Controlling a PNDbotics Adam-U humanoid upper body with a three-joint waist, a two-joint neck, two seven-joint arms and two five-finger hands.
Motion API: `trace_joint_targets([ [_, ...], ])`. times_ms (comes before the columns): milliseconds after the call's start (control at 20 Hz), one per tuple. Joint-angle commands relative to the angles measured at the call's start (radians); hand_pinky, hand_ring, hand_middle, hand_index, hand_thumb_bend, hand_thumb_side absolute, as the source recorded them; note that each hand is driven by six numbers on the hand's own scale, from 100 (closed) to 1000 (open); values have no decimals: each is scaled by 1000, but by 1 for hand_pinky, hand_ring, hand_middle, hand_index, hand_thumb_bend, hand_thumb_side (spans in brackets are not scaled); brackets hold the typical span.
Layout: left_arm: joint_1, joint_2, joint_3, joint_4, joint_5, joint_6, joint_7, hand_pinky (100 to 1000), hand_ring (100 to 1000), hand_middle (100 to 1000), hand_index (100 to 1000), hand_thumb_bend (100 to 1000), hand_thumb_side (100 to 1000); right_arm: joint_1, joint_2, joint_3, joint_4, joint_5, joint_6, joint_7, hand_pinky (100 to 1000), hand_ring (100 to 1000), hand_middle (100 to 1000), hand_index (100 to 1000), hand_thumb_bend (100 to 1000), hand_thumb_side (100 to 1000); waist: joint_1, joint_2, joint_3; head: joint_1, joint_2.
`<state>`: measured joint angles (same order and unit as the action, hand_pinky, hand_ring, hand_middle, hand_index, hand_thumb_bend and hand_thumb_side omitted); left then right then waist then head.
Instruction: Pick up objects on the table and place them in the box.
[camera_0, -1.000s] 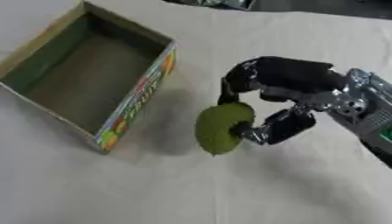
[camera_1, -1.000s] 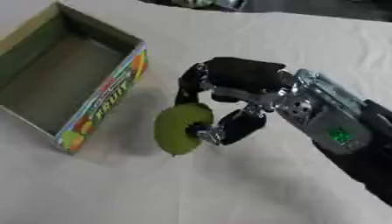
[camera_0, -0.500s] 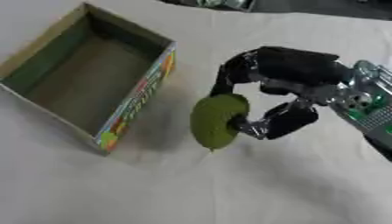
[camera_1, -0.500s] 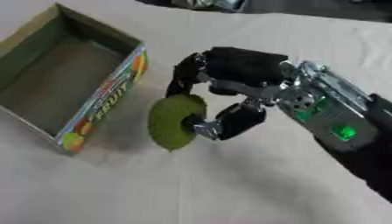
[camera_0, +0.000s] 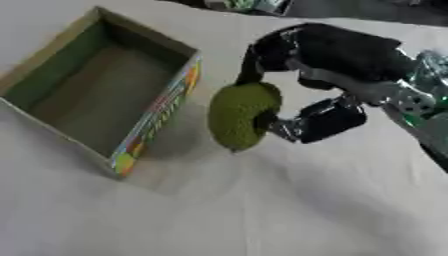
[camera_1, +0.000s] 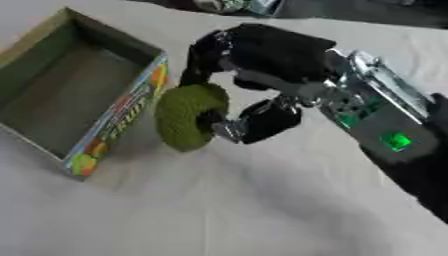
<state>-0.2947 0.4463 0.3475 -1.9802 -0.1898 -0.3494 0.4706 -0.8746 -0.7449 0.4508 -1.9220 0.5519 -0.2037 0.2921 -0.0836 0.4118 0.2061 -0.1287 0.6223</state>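
You are carrying the green fuzzy object (camera_0: 241, 115) closer to the box (camera_0: 166, 102) at 9 o'clock, right hand (camera_0: 328, 55) fingers (camera_0: 319, 122) curling around it above the tabletop (camera_0: 262, 210).

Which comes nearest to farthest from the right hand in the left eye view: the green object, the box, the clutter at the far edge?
1. Green object: held in the right hand, at its left.
2. Box: to the hand's left, its near wall just beyond the object.
3. Clutter: at the far table edge, above the hand; roughly as close as the box, hard to rank.
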Motion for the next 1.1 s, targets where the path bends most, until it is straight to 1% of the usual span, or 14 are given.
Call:
trace_joint_targets([
  [50,-1,26,12,-20,0,-3,9,545,598,565,716,100,566,-61,35,-23,4,65,-2,-45,686,621,632,717,100,262,10,-29,4,-10,-8],
  [200,-1,28,11,-20,-2,-5,16,546,598,564,716,100,566,-130,108,-29,47,122,-3,-87,665,615,631,708,100,271,14,-31,13,-21,-6],
  [350,0,31,9,-20,2,-11,28,547,597,563,715,100,567,-189,188,-37,108,205,-7,-128,654,612,631,704,100,281,17,-32,27,-37,-6],
  [500,-1,34,8,-20,6,-16,43,548,596,562,714,100,567,-225,245,-37,181,288,-18,-178,646,609,628,699,100,290,18,-33,41,-50,-8],
  [550,-3,35,7,-20,7,-18,46,548,595,561,713,100,567,-233,261,-36,207,309,-21,-194,648,610,627,699,100,278,17,-33,47,-54,-8],
  [650,-10,39,3,-20,10,-22,52,549,595,560,711,100,567,-250,300,-40,276,346,-19,-221,653,611,626,701,100,255,16,-32,60,-65,-11],
  [700,-15,40,0,-20,12,-24,54,550,595,560,711,100,577,-259,321,-44,316,367,-17,-236,657,612,625,703,100,174,14,-31,67,-72,-12],
  [750,-21,42,-3,-20,14,-27,55,550,595,559,711,100,568,-266,341,-48,356,390,-16,-254,658,612,624,703,100,239,13,-29,73,-79,-12],
  [800,-27,43,-6,-20,16,-30,55,551,595,559,710,100,568,-273,363,-53,400,416,-14,-275,661,613,622,702,100,226,11,-28,80,-87,-13],
  [950,-46,45,-15,-20,24,-36,51,551,594,559,709,100,568,-291,420,-69,513,506,-15,-344,661,614,622,702,100,231,7,-22,98,-108,-14],
  [1100,-58,44,-20,-20,30,-40,47,551,594,558,709,100,568,-298,466,-82,618,581,-24,-398,666,614,620,703,100,238,2,-15,114,-123,-17],
])
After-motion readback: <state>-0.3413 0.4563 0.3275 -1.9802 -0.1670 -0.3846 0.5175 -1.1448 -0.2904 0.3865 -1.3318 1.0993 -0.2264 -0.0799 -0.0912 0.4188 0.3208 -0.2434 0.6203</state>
